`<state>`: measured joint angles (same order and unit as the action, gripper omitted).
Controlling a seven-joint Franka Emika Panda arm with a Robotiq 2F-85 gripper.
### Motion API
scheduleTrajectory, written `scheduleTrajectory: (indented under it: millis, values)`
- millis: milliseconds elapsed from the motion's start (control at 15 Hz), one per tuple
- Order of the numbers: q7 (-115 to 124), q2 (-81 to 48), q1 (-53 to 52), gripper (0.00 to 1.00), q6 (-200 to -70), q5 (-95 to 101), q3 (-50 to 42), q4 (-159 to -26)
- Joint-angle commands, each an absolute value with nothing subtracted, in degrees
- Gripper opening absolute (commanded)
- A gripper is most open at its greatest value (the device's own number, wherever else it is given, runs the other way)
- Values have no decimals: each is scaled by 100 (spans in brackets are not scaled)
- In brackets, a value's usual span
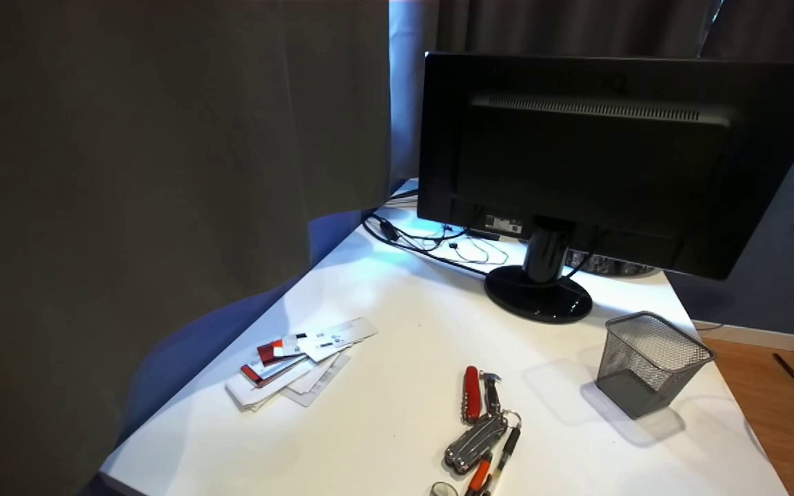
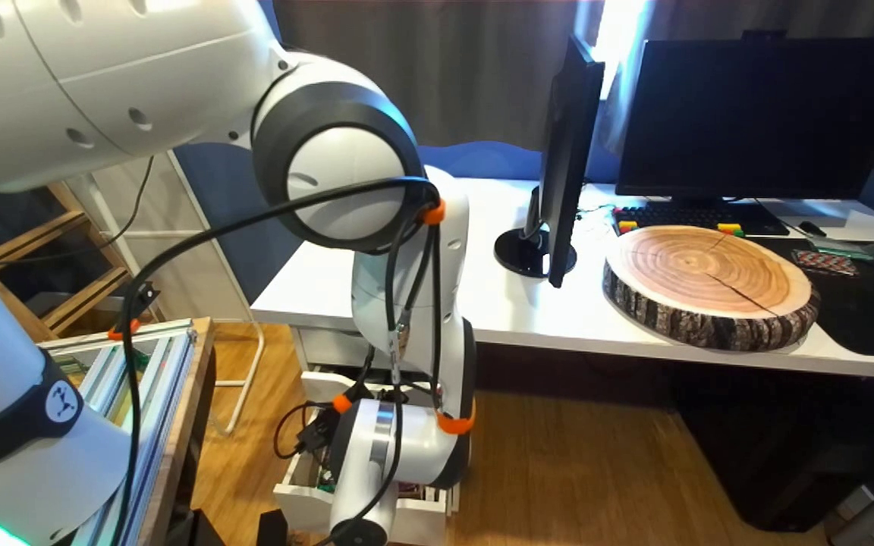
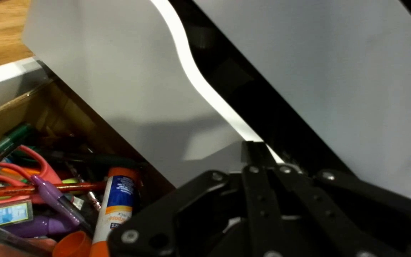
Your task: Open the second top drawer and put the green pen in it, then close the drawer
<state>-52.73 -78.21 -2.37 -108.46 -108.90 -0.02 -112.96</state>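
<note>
In the wrist view a white drawer front (image 3: pixel 127 78) with a scooped top edge runs diagonally below another white panel (image 3: pixel 334 71), with a dark gap between them. My gripper (image 3: pixel 257 144) has its fingers together at that top edge; nothing shows between them, and I cannot tell whether they touch it. A pen with a green barrel end (image 3: pixel 14 137) lies in an open drawer at lower left; I cannot tell whether it is the task's pen. In an exterior view the drawer unit shows an open lower drawer (image 2: pixel 300 504) and a drawer front above (image 2: pixel 325 385); the arm hides the fingertips.
The open drawer holds pink scissors (image 3: pixel 43 166), purple pens and a glue stick (image 3: pixel 114 200). The desk (image 2: pixel 293 296) overhangs the drawers. A monitor (image 1: pixel 576 165), mesh cup (image 1: pixel 652 365), multitool (image 1: pixel 476 444) and papers (image 1: pixel 300 365) stand or lie on it. A wood slab (image 2: pixel 710 288) is farther along.
</note>
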Motion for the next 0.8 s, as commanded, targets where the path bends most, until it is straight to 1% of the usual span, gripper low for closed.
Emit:
scheduleTrajectory:
  millis: [0, 733]
  values:
    - [-5022, -7990, -301, 3, -10618, -11091, 82, -11077]
    - [-4670, -8114, -336, 3, -10450, -11113, 134, -10921]
